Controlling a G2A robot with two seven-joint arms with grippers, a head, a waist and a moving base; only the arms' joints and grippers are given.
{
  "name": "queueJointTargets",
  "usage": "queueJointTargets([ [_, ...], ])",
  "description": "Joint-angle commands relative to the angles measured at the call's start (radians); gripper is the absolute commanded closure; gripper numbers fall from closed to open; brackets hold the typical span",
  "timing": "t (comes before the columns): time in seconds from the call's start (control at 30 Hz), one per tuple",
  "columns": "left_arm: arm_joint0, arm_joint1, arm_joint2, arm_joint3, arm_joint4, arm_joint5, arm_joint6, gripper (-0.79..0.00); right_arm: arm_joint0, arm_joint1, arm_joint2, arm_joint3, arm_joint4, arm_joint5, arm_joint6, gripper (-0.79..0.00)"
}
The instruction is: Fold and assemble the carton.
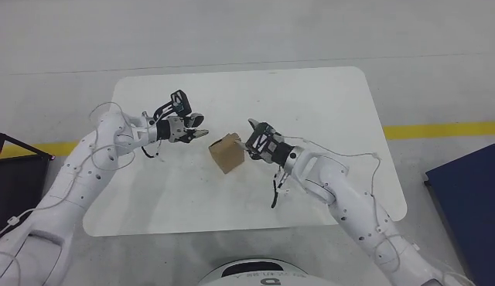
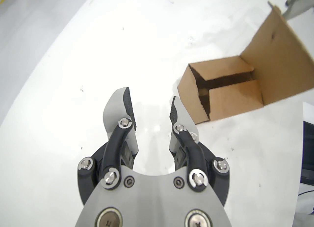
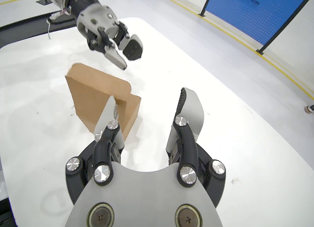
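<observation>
Top view showed the small brown cardboard carton (image 1: 226, 152) near the middle of the white rounded surface (image 1: 325, 100), between two released, empty sets of jaws. The left jaws were just short of it and the right jaws were beside its tall upright flap (image 3: 95, 85), contact unclear. The right should probably press that flap over the tucked inner flaps (image 2: 235, 97) while the left steadies the body. Carton faces looked plain; blue wall panels (image 3: 257, 16) carried dark print.
</observation>
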Motion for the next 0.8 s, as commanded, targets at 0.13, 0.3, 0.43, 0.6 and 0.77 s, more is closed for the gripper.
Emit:
queueJointTargets([
  [0.13,0.036,-0.005,0.010,-0.017,-0.040,0.013,-0.036,-0.360,0.049,0.007,-0.026,-0.047,-0.122,-0.149,0.061,-0.388],
  [0.3,0.037,-0.010,0.013,-0.013,-0.052,0.012,-0.042,-0.360,0.080,0.002,-0.031,-0.025,-0.088,-0.164,0.116,-0.413],
  [0.43,0.037,-0.016,0.018,-0.010,-0.056,0.008,-0.038,-0.360,0.100,-0.006,-0.052,-0.006,-0.067,-0.165,0.115,-0.385],
  [0.6,0.036,-0.022,0.022,-0.001,-0.060,0.002,-0.034,-0.366,0.133,-0.013,-0.079,0.017,-0.072,-0.195,0.136,-0.379],
  [0.77,0.034,-0.026,0.023,0.006,-0.059,-0.001,-0.032,-0.369,0.170,-0.018,-0.099,0.051,-0.069,-0.237,0.167,-0.382],
])
